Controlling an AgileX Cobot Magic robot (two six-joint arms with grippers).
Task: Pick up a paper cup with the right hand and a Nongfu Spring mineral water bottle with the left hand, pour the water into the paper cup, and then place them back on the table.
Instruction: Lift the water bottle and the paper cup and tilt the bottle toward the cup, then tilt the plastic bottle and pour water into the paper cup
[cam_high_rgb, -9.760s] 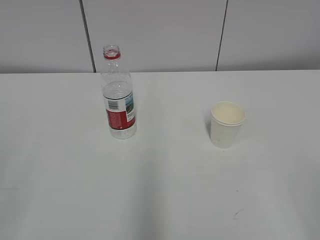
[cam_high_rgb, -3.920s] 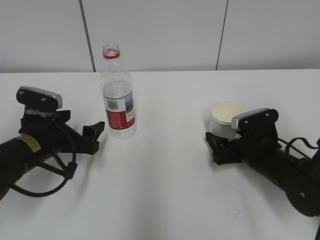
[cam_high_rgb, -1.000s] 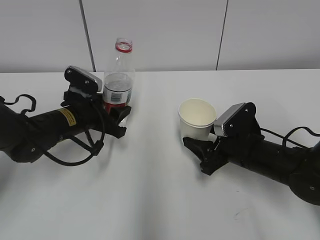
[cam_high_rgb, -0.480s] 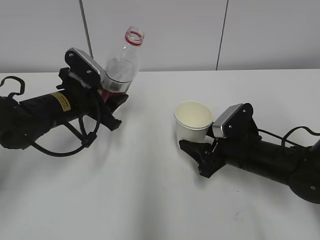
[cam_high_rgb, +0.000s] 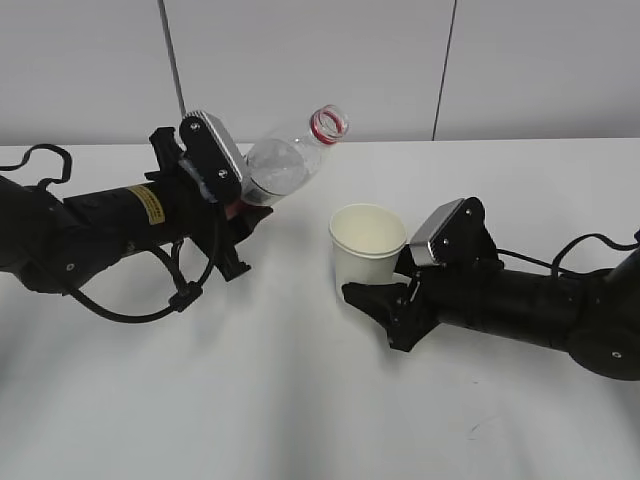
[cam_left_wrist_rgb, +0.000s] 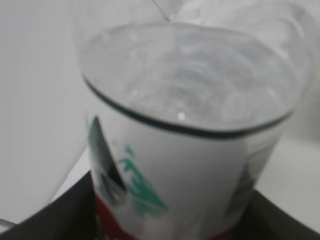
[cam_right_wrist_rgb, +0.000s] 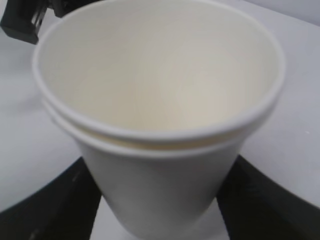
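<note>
Ext cam angled down at table (cam_high_rgb: 300, 400); wrist cams close-up, prob. blurred.

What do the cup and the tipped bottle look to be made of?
The paper cup looks like matte white paper, with a rolled rim and cream inside. The bottle appears to be clear glossy plastic: you see through its ribbed wall, with a printed label.

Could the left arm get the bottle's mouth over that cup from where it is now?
Probably yes. The left pincer holds the bottle tilted toward the paper cup, nothing lies between them, and the right pincer holds the cup up nearby.
</note>
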